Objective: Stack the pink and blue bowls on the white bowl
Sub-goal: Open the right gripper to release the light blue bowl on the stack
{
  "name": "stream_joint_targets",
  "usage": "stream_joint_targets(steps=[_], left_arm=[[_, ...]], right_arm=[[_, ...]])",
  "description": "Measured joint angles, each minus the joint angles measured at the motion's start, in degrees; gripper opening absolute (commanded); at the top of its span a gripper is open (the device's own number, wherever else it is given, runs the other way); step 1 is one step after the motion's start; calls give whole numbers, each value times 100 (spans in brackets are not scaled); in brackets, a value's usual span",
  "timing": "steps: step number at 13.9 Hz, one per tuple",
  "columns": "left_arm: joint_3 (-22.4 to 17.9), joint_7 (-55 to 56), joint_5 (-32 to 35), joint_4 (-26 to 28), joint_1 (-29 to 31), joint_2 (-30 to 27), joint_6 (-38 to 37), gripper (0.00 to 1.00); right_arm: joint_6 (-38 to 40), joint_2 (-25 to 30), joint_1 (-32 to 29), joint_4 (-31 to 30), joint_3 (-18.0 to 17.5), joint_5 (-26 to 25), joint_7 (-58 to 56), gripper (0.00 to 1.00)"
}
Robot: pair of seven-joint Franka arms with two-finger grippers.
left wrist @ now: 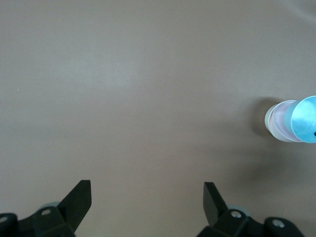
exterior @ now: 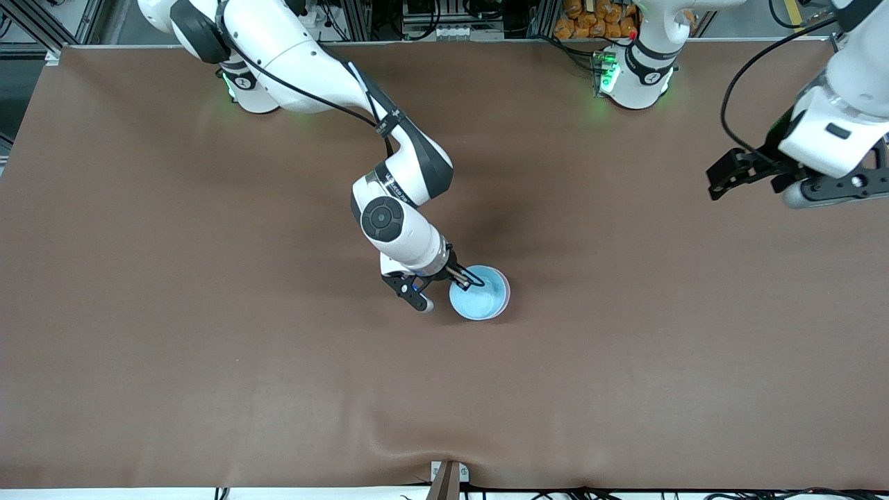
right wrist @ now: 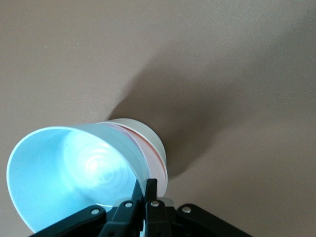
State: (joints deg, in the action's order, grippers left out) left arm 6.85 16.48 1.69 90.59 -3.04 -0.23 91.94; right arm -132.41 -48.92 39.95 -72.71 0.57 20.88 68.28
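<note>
Near the table's middle the three bowls stand nested. The blue bowl (exterior: pixel 478 297) (right wrist: pixel 64 173) is on top and leans a little inside the pink bowl (exterior: pixel 508 287) (right wrist: pixel 154 157). Under the pink one only a band of the white bowl (right wrist: pixel 143 129) shows. My right gripper (exterior: pixel 467 280) (right wrist: pixel 144 183) is shut on the blue bowl's rim, one finger inside and one outside. The left wrist view shows the stack from far off, blue bowl (left wrist: pixel 303 118), pink bowl (left wrist: pixel 282 119) and white bowl (left wrist: pixel 270 118). My left gripper (exterior: pixel 753 186) (left wrist: pixel 147 190) waits open over the left arm's end of the table, holding nothing.
The brown table mat (exterior: pixel 208 312) is bare around the stack. A small bracket (exterior: pixel 446 479) sits at the table's edge nearest the front camera. The two arm bases stand along the farthest edge.
</note>
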Motion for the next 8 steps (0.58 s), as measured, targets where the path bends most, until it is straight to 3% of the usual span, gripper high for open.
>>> stream_joint_targets(steps=[3,4,5,6,8], left_arm=[[-16,-36,-4,27,-17,-57,3,100],[-13,-36,-4,27,-17,-56,3,100],[-15,-37,-4,27,-11,-57,3,100],[-17,-39,-4,28,-5,-56,3,100],[-18,-41,-4,31,-4,-41,5,100]], right_arm=[[0,-18,87,4,-17,0,21,0],[0,-21,117,5,-18,0,64,8],[0,-28,139,5,-18,0,88,34],[0,-39,153,5,-18,0,91,99],[-1,-58,160,7,-16,-65,82,100]])
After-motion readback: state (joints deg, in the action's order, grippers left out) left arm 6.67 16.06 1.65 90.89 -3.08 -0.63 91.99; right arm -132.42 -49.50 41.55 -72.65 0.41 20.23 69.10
